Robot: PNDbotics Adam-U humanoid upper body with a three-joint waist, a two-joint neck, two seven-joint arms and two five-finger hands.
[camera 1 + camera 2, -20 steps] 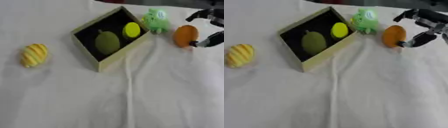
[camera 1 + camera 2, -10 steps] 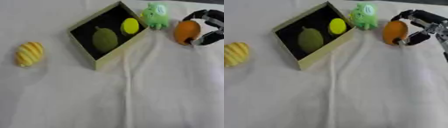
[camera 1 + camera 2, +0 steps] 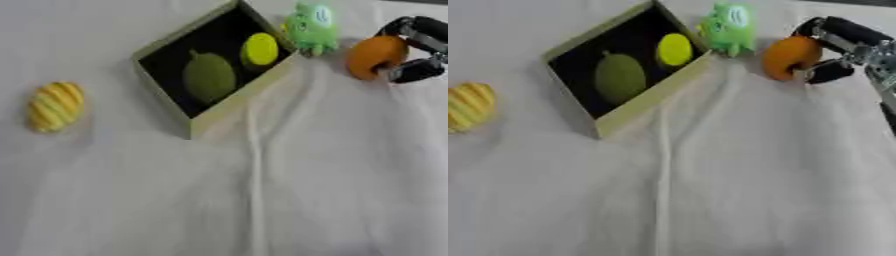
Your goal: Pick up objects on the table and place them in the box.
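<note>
1. The right hand reaches in from the view's right, its fingers curled round the right side of the orange object. Fingers lie above and below the object; the hand is closed on it.
2. The orange object appears to rest on the white cloth, just right of the green toy and near the box.
3. The box lies to the left of the hand and already holds a dark green fruit and a yellow ball.
4. The coming move likely carries the object leftward, clear of the green toy.
5. The yellow striped object sits well apart, at far left.
6. The left hand is not in view.
</note>
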